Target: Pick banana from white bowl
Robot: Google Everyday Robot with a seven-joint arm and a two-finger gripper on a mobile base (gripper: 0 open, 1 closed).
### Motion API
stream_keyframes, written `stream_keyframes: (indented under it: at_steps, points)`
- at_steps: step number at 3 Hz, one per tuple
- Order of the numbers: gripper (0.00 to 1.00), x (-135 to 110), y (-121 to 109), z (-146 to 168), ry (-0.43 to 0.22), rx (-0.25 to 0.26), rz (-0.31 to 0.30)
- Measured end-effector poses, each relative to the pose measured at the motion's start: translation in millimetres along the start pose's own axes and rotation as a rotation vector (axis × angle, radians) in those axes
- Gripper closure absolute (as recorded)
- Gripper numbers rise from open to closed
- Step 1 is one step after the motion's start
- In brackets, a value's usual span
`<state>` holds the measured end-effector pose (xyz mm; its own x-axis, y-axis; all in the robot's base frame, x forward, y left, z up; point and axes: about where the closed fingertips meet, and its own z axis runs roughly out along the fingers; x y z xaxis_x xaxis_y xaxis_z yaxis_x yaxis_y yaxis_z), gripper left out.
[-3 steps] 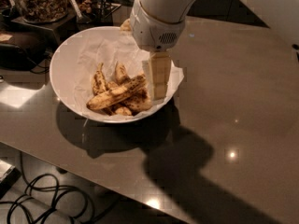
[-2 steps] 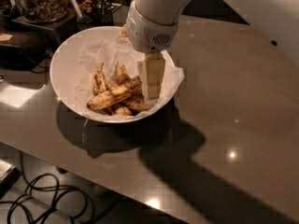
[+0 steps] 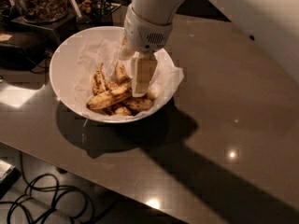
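The white bowl sits on the dark countertop at the left, lined with crumpled white paper. Several speckled bananas lie in it. The longest banana lies across the front of the pile, slender and brown-speckled. My gripper reaches down from my white arm into the bowl, its cream fingers pointing at the right end of the long banana and hiding part of the pile.
Glass containers of nuts or snacks stand behind the bowl at the back left. A dark device sits left of the bowl. Black cables lie on the floor below the counter's front edge.
My arm and gripper have shifted slightly left and deeper over the bowl, toward the pile of bananas. The bananas have not moved.
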<state>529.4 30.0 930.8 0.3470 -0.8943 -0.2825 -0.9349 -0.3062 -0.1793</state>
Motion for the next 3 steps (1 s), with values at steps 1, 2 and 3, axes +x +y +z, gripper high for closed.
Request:
stream_keyframes:
  at_steps: [1,2,3]
  points:
    - [0.38,-3.4,-1.7,6.4,-0.003,-0.016,0.011]
    - [0.42,-6.3,-1.9,13.9,0.002,-0.033,0.011]
    - [0.44,-6.4,-1.8,14.2,0.002,-0.034,0.011]
